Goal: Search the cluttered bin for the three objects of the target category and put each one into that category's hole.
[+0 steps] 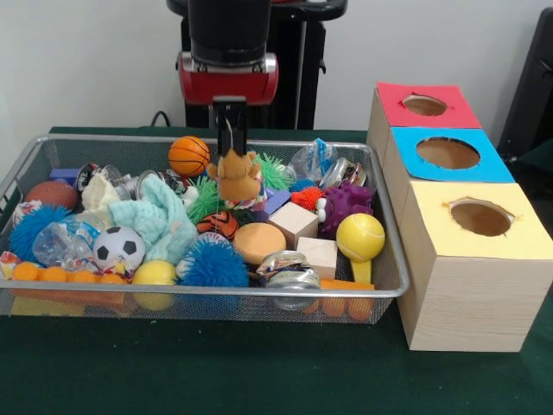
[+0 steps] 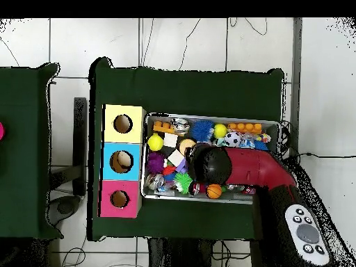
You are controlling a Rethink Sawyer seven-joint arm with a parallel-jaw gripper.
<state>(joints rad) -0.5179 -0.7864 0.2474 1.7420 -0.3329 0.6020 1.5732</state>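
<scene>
No legible text, label, brand or number appears in either view — markings on the crumpled packets (image 1: 288, 270) in the bin (image 1: 207, 292) are too small to read.

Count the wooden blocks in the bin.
2 show: one block right of the bear held in the gripper, another block nearer the bin's front rim, by the yellow ball. Clutter may hide more.

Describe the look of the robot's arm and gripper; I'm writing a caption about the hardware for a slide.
In the front view the arm is a thick black cylinder ending in a glossy red band. Under the band sits a small black block, from which the slim dark gripper extends. From overhead the arm has a red casing with a rounded black end, and a grey panel with round buttons near its base.
</scene>
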